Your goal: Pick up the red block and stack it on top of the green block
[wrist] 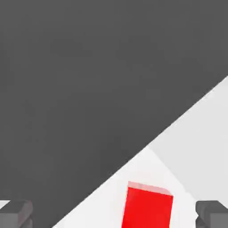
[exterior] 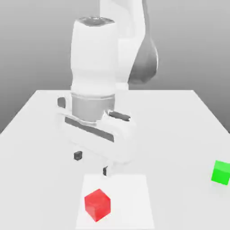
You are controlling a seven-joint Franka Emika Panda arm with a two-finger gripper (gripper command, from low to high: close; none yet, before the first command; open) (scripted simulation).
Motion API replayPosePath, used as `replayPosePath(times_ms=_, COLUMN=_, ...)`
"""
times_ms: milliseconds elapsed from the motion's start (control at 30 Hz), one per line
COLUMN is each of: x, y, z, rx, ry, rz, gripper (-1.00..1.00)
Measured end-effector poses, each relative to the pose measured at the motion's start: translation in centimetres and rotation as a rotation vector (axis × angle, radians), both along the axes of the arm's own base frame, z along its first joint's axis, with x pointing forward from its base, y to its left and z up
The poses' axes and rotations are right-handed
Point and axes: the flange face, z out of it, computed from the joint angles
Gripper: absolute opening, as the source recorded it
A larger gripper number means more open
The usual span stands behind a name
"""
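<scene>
So the Panda's gripper [exterior: 91, 163] is spread wide with nothing in it, hanging above the white table [exterior: 179, 130] a bit behind the red block [exterior: 97, 205]. That block sits on a paler square patch [exterior: 130, 197] near the front edge, and in the hand view it lies between the two fingertips [wrist: 15, 213]. The green block [exterior: 221, 172] sits well apart, over at the exterior view's right.

**A White Table Against Plain Grey**

A broad white table [exterior: 179, 121] filled the lower part of the exterior view, its far edge straight against a smooth grey backdrop [exterior: 36, 40] that darkened gently toward the bottom. A slightly brighter white rectangular patch [exterior: 130, 197] lay near the table's front. Lighting was soft and even.
</scene>
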Motion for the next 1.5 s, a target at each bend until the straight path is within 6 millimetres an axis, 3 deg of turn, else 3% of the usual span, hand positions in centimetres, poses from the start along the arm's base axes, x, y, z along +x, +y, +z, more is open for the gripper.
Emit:
replayPosePath(times_ms=67, x=-1.0, y=0.1, z=-3.5, rx=0.022, ry=0.05, rz=-0.056, gripper=0.0)
replayPosePath(times_ms=233, x=-1.4, y=0.1, z=-9.9, rx=0.031, ry=0.072, rz=-0.08, gripper=0.0)
replayPosePath(times_ms=267, x=-1.5, y=0.1, z=-10.8, rx=0.031, ry=0.072, rz=-0.08, gripper=-1.0)
replayPosePath(times_ms=500, x=-1.5, y=0.1, z=-10.8, rx=0.031, ry=0.071, rz=-0.081, gripper=-1.0)
replayPosePath(times_ms=667, x=-1.4, y=0.2, z=-5.6, rx=0.031, ry=0.071, rz=-0.078, gripper=-1.0)
replayPosePath(times_ms=800, x=-1.3, y=8.9, z=-4.0, rx=0.025, ry=0.076, rz=0.238, gripper=-1.0)
replayPosePath(times_ms=933, x=-3.3, y=18.4, z=-3.1, rx=0.014, ry=0.078, rz=0.586, gripper=-1.0)
replayPosePath(times_ms=1033, x=-6.4, y=25.5, z=-2.5, rx=0.003, ry=0.079, rz=0.861, gripper=-1.0)
replayPosePath(times_ms=1167, x=-12.5, y=34.9, z=-2.2, rx=-0.017, ry=0.078, rz=1.253, gripper=-1.0)
replayPosePath(times_ms=1233, x=-14.6, y=38.1, z=-3.9, rx=-0.028, ry=0.077, rz=1.41, gripper=-1.0)
replayPosePath(times_ms=1300, x=-15.5, y=39.2, z=-6.2, rx=-0.031, ry=0.077, rz=1.465, gripper=-1.0)
replayPosePath(times_ms=1333, x=-15.8, y=39.3, z=-7.1, rx=-0.031, ry=0.078, rz=1.475, gripper=1.0)
replayPosePath(times_ms=1500, x=-15.7, y=39.3, z=-7.1, rx=-0.031, ry=0.078, rz=1.475, gripper=1.0)
